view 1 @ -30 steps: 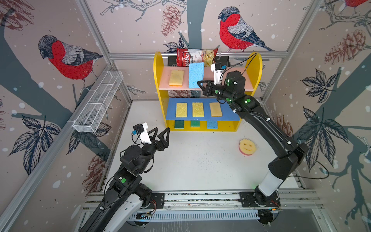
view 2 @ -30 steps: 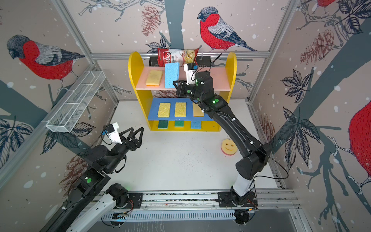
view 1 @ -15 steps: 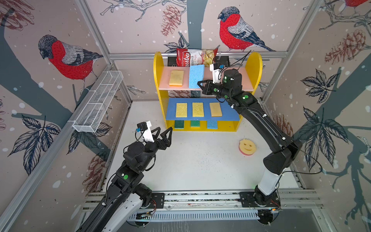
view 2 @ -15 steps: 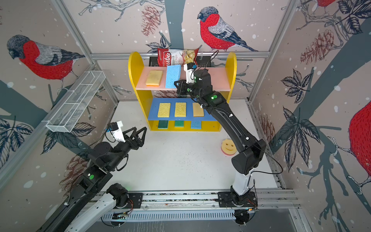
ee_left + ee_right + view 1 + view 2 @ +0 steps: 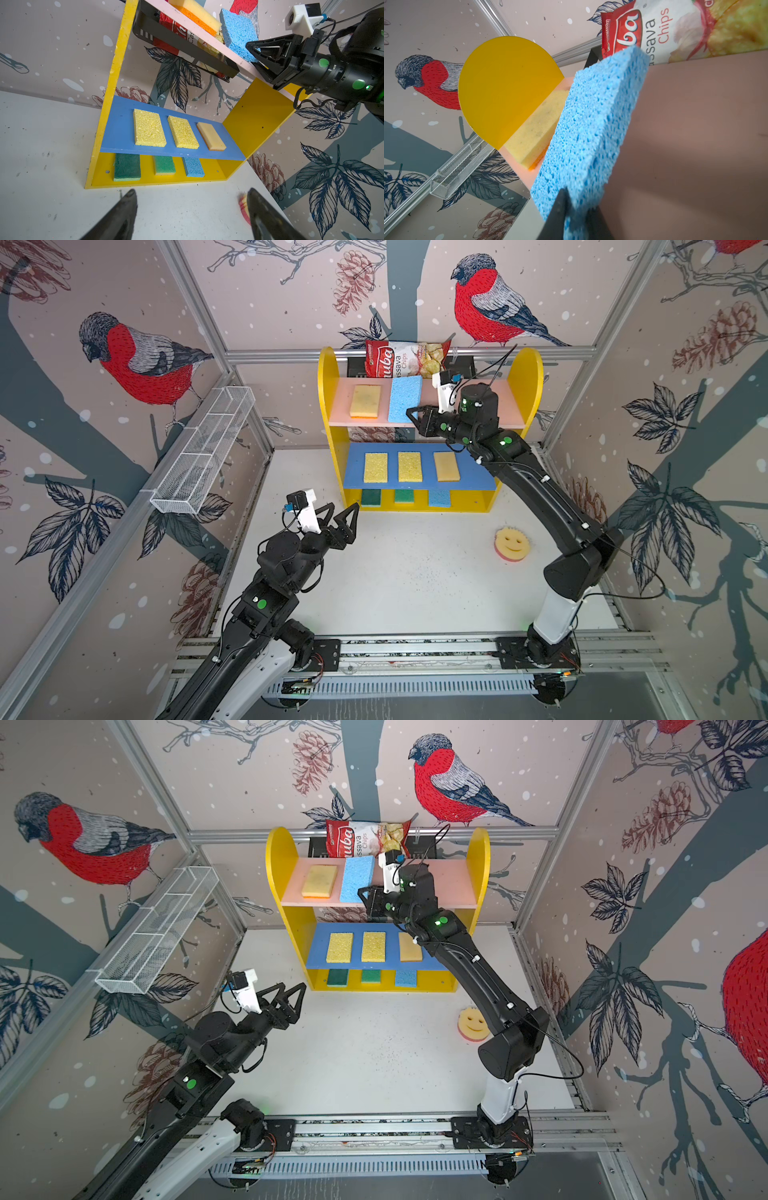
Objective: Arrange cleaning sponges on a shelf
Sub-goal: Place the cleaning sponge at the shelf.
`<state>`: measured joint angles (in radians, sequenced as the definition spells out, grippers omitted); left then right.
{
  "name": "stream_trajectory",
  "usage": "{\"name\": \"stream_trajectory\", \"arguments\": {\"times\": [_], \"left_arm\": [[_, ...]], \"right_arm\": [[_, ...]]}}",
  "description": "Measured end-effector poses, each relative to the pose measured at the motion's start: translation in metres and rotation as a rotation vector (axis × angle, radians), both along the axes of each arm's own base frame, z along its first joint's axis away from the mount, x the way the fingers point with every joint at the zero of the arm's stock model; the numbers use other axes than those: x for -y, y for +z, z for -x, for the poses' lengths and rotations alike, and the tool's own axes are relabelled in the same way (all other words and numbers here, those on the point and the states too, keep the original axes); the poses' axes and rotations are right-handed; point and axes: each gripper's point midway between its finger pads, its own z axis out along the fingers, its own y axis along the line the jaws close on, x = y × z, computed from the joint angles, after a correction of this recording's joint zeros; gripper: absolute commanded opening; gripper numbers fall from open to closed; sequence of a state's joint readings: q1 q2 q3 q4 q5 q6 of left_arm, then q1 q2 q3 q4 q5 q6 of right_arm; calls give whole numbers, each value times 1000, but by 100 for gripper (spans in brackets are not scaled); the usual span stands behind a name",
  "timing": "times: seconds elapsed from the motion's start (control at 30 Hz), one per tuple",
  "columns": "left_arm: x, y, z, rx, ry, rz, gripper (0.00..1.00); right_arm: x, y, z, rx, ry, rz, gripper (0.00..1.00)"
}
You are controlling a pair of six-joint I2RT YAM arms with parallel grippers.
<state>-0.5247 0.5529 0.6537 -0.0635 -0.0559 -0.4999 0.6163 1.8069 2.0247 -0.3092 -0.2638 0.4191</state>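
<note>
One idle arm: left gripper (image 5: 343, 508) is hovering at 8 o'clock, jaws wide, empty.
Smiley sponge (image 5: 510, 544): is lying at 4 o'clock.
Right gripper (image 5: 251, 54): is straddling light blue sponge (image 5: 405, 400) on shelf's (image 5: 326, 377) pink board (image 5: 505, 406), 12 o'clock; grip cannot tell.
Release: probably calling for backing straight out, no dragging.

Pink top board (image 5: 510, 406) lay bare right of the light blue sponge (image 5: 405, 398), chips bag (image 5: 399, 360) crowded its back edge, right arm (image 5: 536, 489) hung over the blue middle board's (image 5: 353, 472) right end, tabletop (image 5: 415, 580) lay open around the smiley sponge (image 5: 511, 544).
</note>
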Motion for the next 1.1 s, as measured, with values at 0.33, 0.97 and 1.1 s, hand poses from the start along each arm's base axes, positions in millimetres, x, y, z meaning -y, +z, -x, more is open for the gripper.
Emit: {"name": "stream_trajectory", "arguments": {"times": [0.33, 0.97, 1.1], "left_arm": [[2, -1, 0, -1, -12, 2, 82], [6, -1, -1, -7, -28, 17, 81], [7, -2, -1, -9, -28, 17, 81]], "right_arm": [[11, 9, 2, 47, -44, -24, 56], [22, 18, -2, 86, -117, -17, 75], [16, 13, 2, 98, -160, 37, 75]]}}
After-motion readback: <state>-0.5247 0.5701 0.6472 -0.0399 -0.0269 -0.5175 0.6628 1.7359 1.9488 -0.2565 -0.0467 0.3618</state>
